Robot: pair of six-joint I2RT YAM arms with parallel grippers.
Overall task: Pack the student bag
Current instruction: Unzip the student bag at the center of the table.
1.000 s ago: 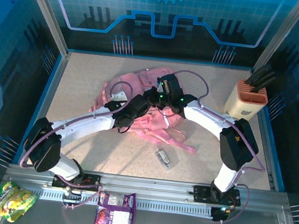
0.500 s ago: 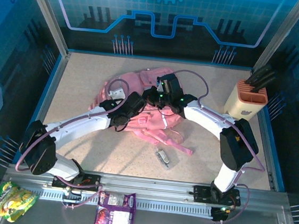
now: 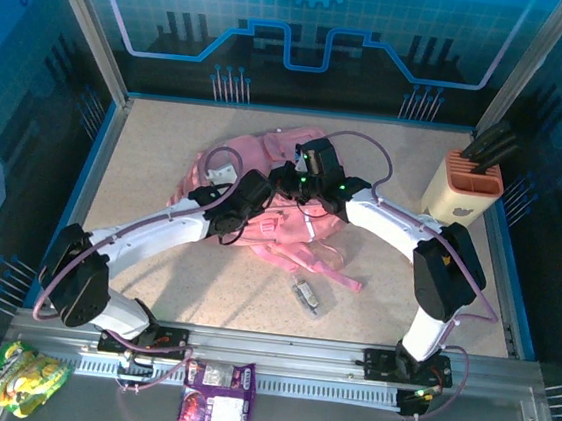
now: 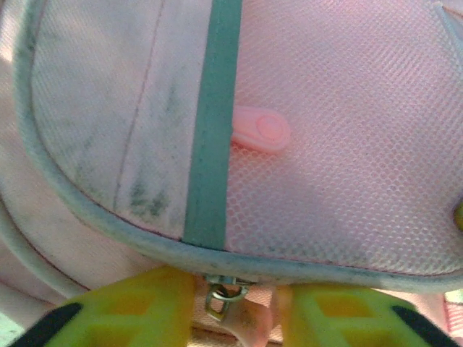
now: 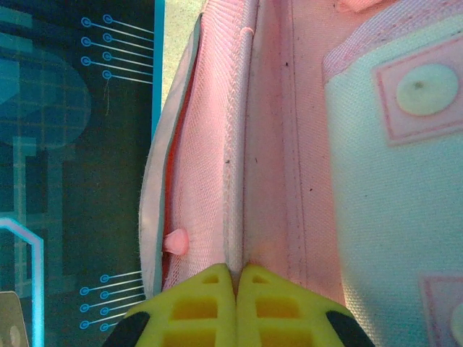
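Top external showed the soft pink bag (image 3: 266,159), mesh-textured and crumpled, left of the knife block (image 3: 462,189). The right gripper (image 5: 235,271) was clenched on its stitched fold; the left gripper (image 4: 235,289) was closing around a metal zip pull (image 4: 230,302).

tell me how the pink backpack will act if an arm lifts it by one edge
Probably floppy: the backpack lies crumpled and slack, so it would likely sag and drape from whatever point is held. Likely light for its size, since it looks flat and unfilled. Its mesh panel looks textured, so probably not slippery.
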